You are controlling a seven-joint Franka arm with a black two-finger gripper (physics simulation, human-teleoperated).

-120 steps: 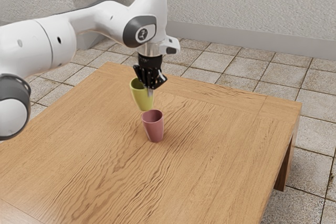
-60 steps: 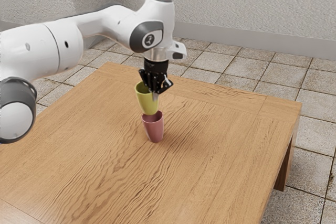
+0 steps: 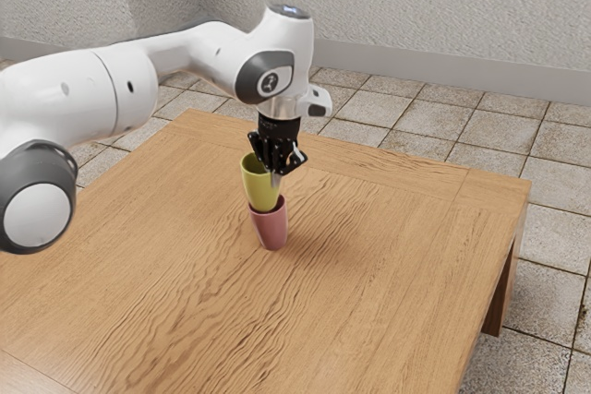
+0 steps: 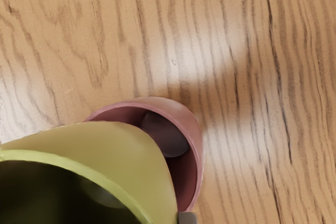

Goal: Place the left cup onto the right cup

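Note:
A yellow-green cup (image 3: 259, 185) hangs upright from my gripper (image 3: 275, 165), whose black fingers pinch its rim on the side toward the exterior view's right. Its base dips into the mouth of the pink cup (image 3: 271, 226), which stands upright on the wooden table (image 3: 369, 302). In the wrist view the yellow-green cup (image 4: 100, 166) looms just under my hand and covers part of the pink cup (image 4: 181, 145), whose open inside shows beside it.
The table's far edge runs behind the cups and its right edge (image 3: 517, 228) drops to the tiled floor (image 3: 554, 145). Bare wood surrounds the two cups on every side.
My hand has carried the yellow-green cup toward the exterior view's right and down, from beside and above the pink cup to over it, with its base now in the pink cup's mouth.

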